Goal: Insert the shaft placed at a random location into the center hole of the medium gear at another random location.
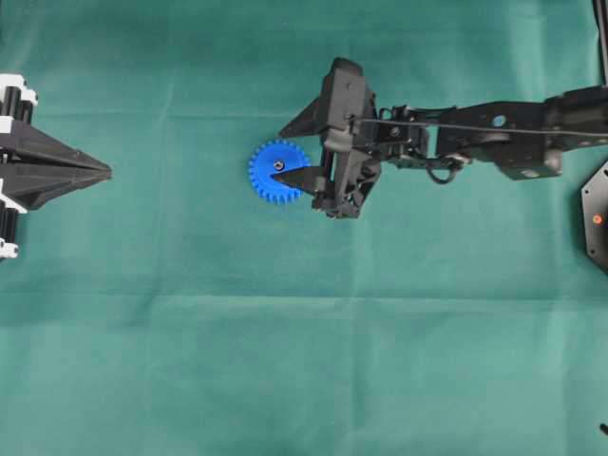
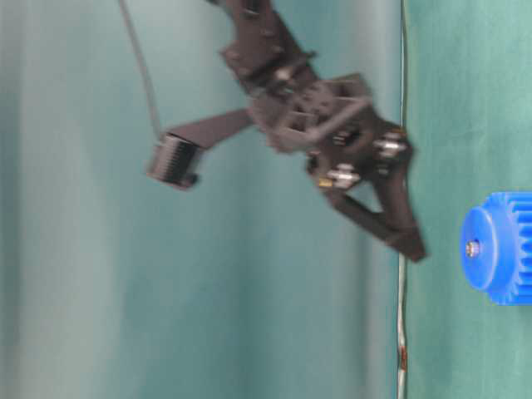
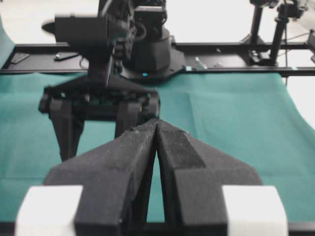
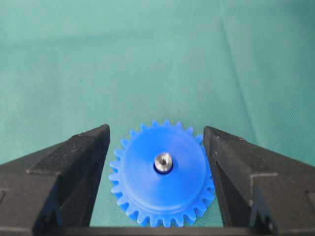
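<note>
The blue medium gear (image 1: 269, 179) lies flat on the green cloth, left of the middle. The shaft (image 1: 278, 164) stands in its center hole, and only its shiny round end shows. In the right wrist view the gear (image 4: 147, 189) lies between the jaws with the shaft (image 4: 163, 161) filling the hole. My right gripper (image 1: 278, 155) hangs over the gear, open and empty, also seen in its own view (image 4: 156, 130). From table level the gear (image 2: 503, 249) and shaft end (image 2: 473, 247) show, with the gripper apart from them. My left gripper (image 1: 107, 171) is shut and empty at the far left.
The green cloth (image 1: 304, 361) covers the table. The right arm (image 1: 494, 128) reaches in from the right edge. In the left wrist view the shut left gripper (image 3: 156, 124) points at the right arm's gripper (image 3: 98, 105), with black frame rails behind.
</note>
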Robot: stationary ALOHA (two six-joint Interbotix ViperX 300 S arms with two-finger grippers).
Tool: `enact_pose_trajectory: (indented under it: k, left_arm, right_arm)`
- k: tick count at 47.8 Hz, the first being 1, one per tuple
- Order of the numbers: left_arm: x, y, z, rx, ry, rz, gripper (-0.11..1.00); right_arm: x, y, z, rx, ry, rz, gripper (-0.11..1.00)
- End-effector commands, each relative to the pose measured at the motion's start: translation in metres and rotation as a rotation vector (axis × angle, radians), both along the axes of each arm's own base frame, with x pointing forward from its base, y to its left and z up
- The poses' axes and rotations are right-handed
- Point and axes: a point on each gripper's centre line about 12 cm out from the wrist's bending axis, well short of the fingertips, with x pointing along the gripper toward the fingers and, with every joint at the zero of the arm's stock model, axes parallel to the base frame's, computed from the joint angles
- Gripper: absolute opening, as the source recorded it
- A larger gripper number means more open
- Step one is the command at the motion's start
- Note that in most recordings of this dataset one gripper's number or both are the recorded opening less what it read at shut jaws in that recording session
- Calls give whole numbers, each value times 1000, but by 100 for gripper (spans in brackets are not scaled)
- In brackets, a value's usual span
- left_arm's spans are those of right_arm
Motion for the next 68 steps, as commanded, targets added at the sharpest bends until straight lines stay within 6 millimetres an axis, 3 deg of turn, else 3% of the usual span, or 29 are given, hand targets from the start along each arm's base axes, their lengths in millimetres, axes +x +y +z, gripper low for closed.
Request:
enact_pose_trajectory:
  k: [1, 24, 54, 68]
  left_arm:
    - [3, -1, 10, 1, -23, -4, 3]
    - [3, -1, 9, 1, -20, -4, 3]
    - [2, -1, 7, 3, 3, -3, 3]
    - [1, 0, 7, 3, 3, -2, 3]
  right_arm:
    - [-2, 1, 34, -22, -68, 11, 79]
    - [-24, 4, 47, -24, -94, 10, 78]
    - [-107, 13, 64, -19, -191, -4, 78]
    - [-118, 14, 67, -17, -208, -7, 78]
